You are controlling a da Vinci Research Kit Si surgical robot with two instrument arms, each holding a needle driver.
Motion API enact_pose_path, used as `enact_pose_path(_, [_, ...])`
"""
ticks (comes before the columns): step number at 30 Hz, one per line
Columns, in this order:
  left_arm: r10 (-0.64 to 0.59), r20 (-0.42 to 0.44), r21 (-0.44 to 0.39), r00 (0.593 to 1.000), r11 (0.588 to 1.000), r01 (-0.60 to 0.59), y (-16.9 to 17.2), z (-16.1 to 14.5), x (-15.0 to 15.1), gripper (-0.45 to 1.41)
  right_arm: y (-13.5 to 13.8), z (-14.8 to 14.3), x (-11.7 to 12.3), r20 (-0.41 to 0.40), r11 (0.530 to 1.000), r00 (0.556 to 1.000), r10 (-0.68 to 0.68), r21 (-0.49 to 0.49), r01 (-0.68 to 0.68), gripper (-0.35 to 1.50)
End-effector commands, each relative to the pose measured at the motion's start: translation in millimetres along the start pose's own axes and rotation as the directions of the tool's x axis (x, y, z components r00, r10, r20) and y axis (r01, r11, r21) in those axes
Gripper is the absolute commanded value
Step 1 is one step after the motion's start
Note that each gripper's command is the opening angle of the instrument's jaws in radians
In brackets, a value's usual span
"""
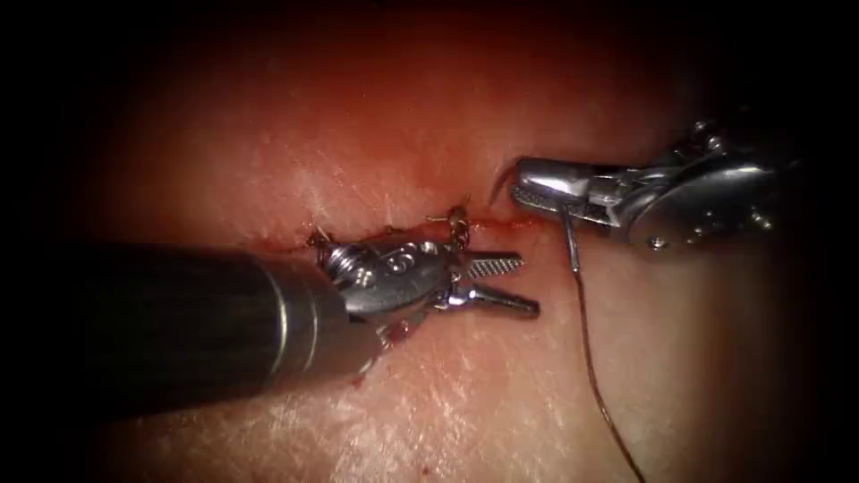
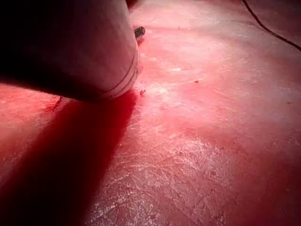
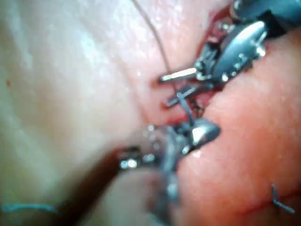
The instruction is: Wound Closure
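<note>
The tissue (image 1: 429, 116) has a cut (image 1: 501, 221) running across it, with stitches (image 1: 458, 224) in it. My right tool (image 1: 523, 183) is over the right end of the cut, jaws shut on the curved needle (image 1: 571, 241) near mid-curve. The needle's tip hooks out beyond the jaws close to the tissue; I cannot tell whether it touches. Thread (image 1: 595, 376) trails from the needle's tail down over the tissue. My left tool (image 1: 528, 284) lies just below the cut, jaws open and holding nothing. The right wrist view shows the left tool's open fingers (image 3: 178, 74) and the needle (image 3: 186, 106).
Short cut thread ends (image 1: 318, 237) stick up from the stitches along the cut. Red fluid (image 1: 385, 344) marks the tissue under the left tool's wrist. The left shaft (image 2: 70, 47) lies low over the tissue. Another stitch (image 3: 280, 201) shows in the right wrist view.
</note>
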Motion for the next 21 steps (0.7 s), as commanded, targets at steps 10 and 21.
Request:
enact_pose_path(10, [0.001, 0.000, -0.004, 1.000, 1.000, -0.001, -0.3, 0.8, -0.4, 0.38, -2.2, 0.9, 0.0, -0.013, 0.998, 0.998, 0.066, 0.000, -0.066, -0.35])
enact_pose_path(21, [0.001, 0.004, -0.007, 1.000, 1.000, -0.001, -0.3, 0.7, -0.4, 0.34, -3.7, 1.4, 1.3, -0.028, 0.995, 0.995, 0.100, -0.001, -0.100, -0.35])
